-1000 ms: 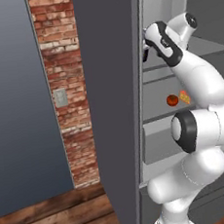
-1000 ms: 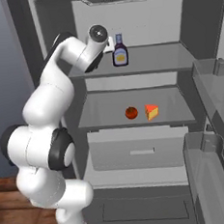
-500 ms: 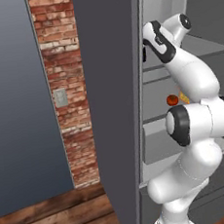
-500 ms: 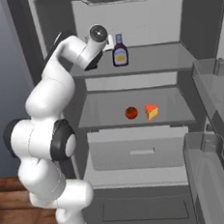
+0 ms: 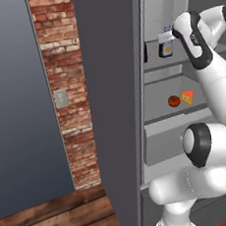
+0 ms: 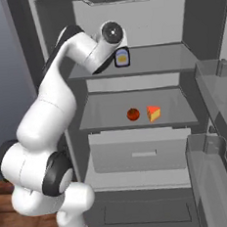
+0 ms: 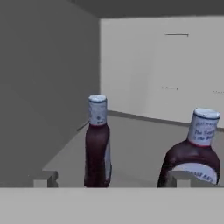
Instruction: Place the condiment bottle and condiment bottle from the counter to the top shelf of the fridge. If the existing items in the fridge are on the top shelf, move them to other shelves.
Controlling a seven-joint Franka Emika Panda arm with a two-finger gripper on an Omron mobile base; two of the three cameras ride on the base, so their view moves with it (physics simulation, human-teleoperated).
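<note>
Condiment bottles (image 7: 98,142) on top shelf (image 6: 164,61), arm raised

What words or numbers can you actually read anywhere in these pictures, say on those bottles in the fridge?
Very little can be read.
Tall bottle: pale band at the neck, print too blurred to read.
Wide bottle: dark lines of print on the white neck wrap, starting with "The", and a pale front label, both otherwise too blurred to read.
Bottle on the top shelf in the base views: yellow-and-white label, too small to read.
Grey plate on the brick wall: no writing visible.

Arm raised, hand (image 7: 109,179) open
</note>
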